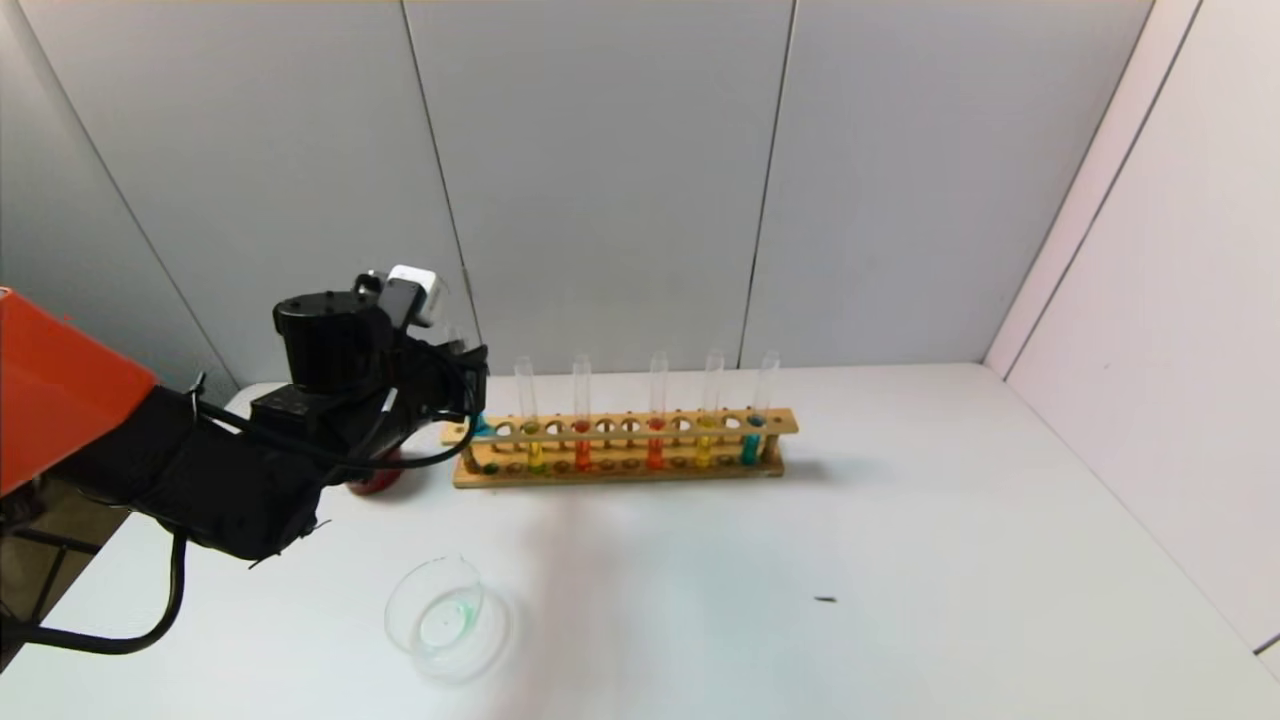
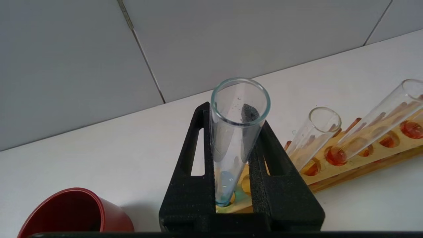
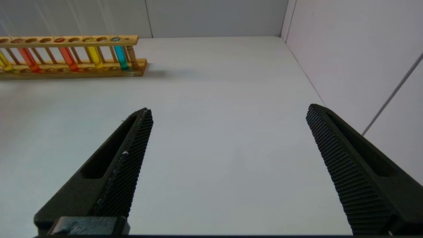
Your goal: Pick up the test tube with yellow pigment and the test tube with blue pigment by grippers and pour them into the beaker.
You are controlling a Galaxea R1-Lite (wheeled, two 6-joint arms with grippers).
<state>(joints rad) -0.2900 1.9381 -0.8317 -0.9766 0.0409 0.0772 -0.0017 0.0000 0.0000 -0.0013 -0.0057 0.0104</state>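
Blue-pigment test tube (image 2: 236, 138) stands nearly upright at the centre of the left wrist view, clamped between the two black fingers (image 2: 191, 185) of the left gripper (image 2: 231, 158), its open rim toward the upper middle of the frame and only a little cyan liquid showing at its rounded bottom, which sits at the end hole of the wooden rack (image 2: 347, 165). In the head view the same gripper (image 1: 465, 385) is at the left centre of the frame, over the left end of the rack (image 1: 620, 445), with a trace of cyan visible just under it. Along that rack toward the right stand a yellow tube (image 1: 528, 420), two orange-red tubes, the test tube with yellow pigment (image 1: 708, 415) and a second blue tube (image 1: 757, 415) at the far right end. A dark-red cup (image 2: 76, 213) lies at the lower left of the left wrist view, near the gripper; in the head view it is mostly hidden behind the arm. The beaker (image 1: 440, 610) sits on the white table (image 1: 900, 560) in the lower left of the head view, well apart from the rack, with a faint greenish tint at its bottom. The right gripper (image 3: 228, 138) hangs over bare table, its fingers spread wide with nothing between them, the rack in the upper left of that view.
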